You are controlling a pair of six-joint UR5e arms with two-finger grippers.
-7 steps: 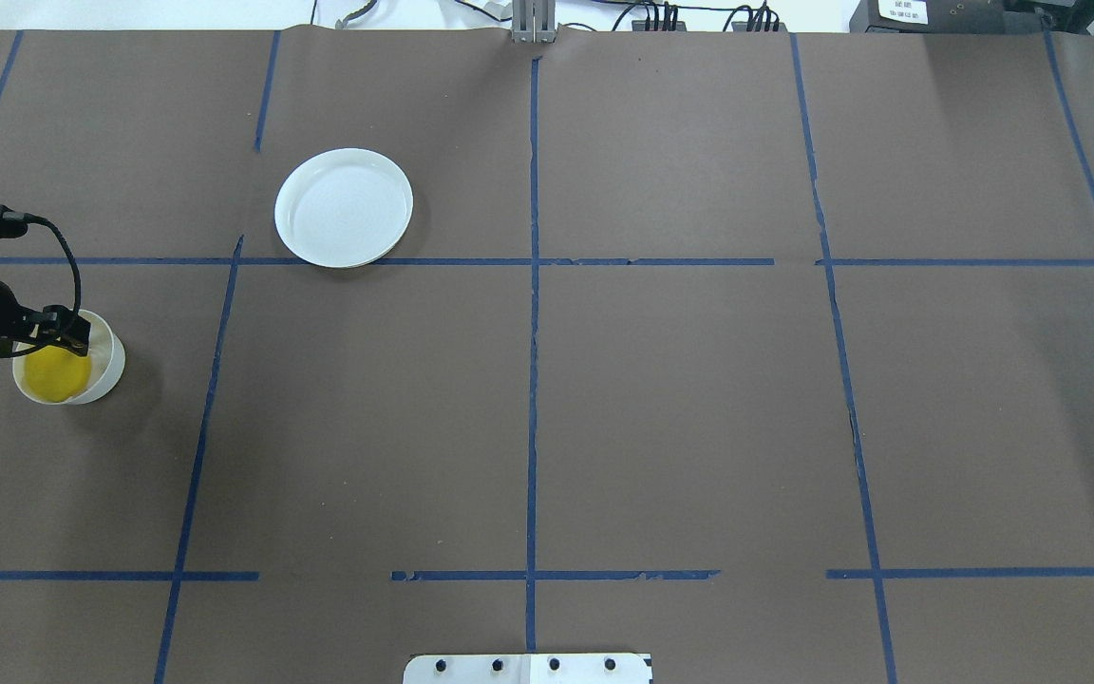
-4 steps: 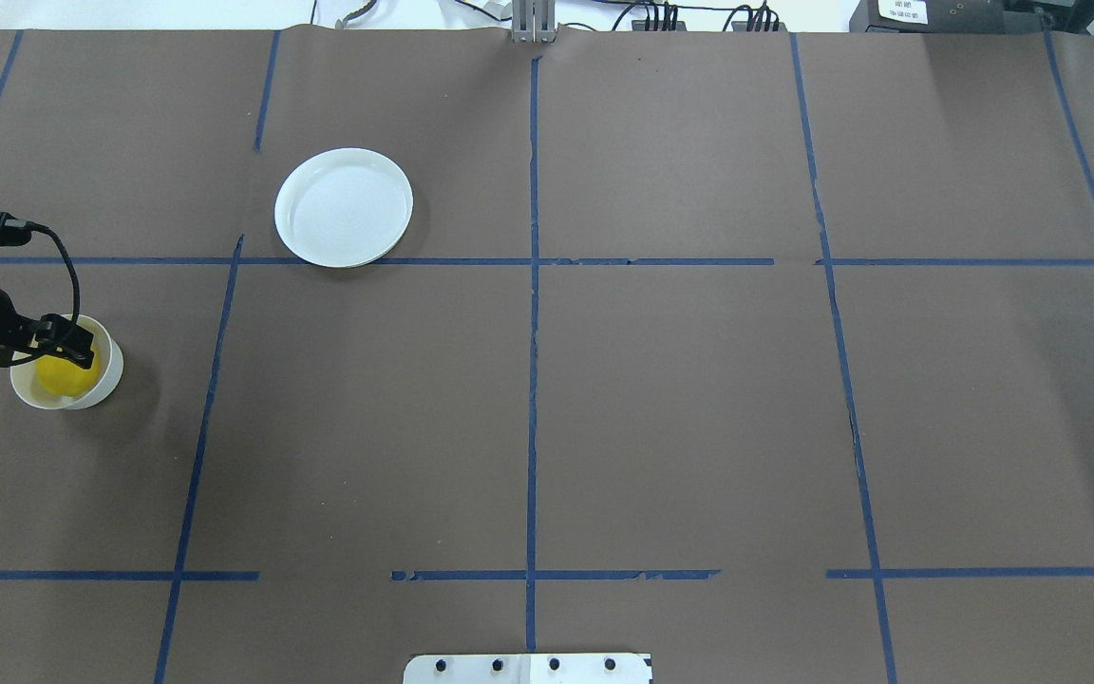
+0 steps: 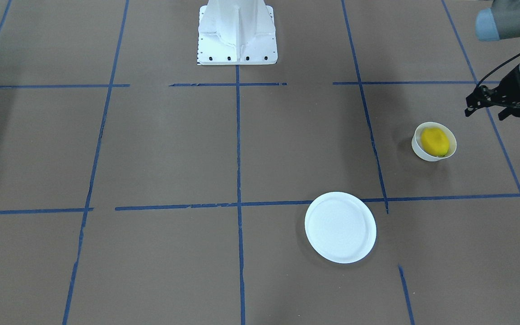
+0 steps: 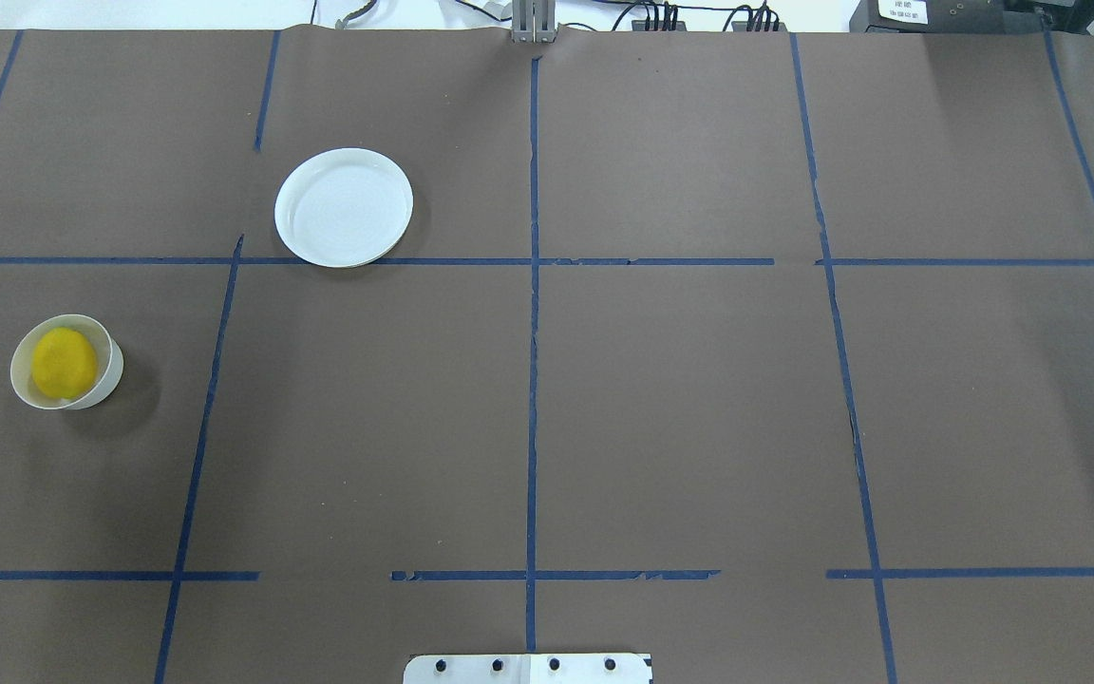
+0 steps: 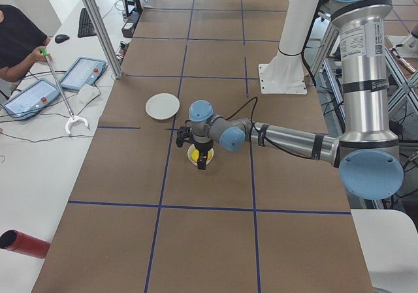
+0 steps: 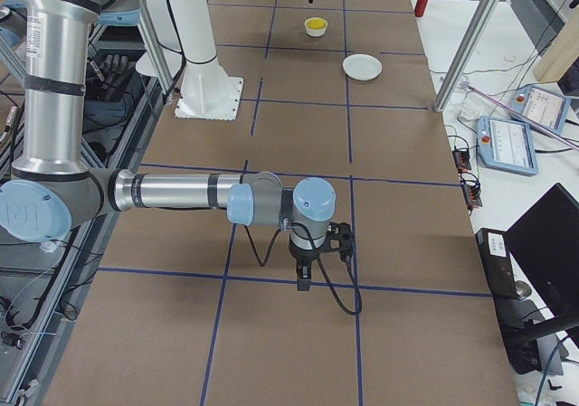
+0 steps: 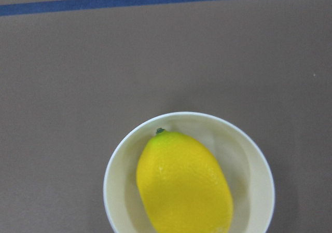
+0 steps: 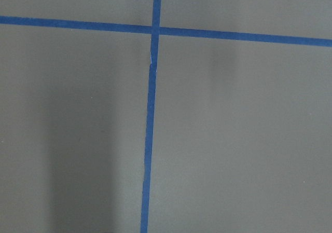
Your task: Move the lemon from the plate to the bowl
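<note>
Overhead exterior view, and we've got the lemon [image 4: 64, 364] lying in the bowl [image 4: 114, 370], well apart from the plate [image 4: 344, 207]. We see the left gripper [image 3: 484, 110] hovering near the bowl, fingers spread, holding nothing. The right gripper [image 6: 303, 278] hangs over the table [image 4: 699, 399]; it is open and empty.

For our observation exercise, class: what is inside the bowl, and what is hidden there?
The lemon lies inside the bowl, filling most of it. It covers the bowl's bottom, so whatever might be under it cannot be seen.
</note>
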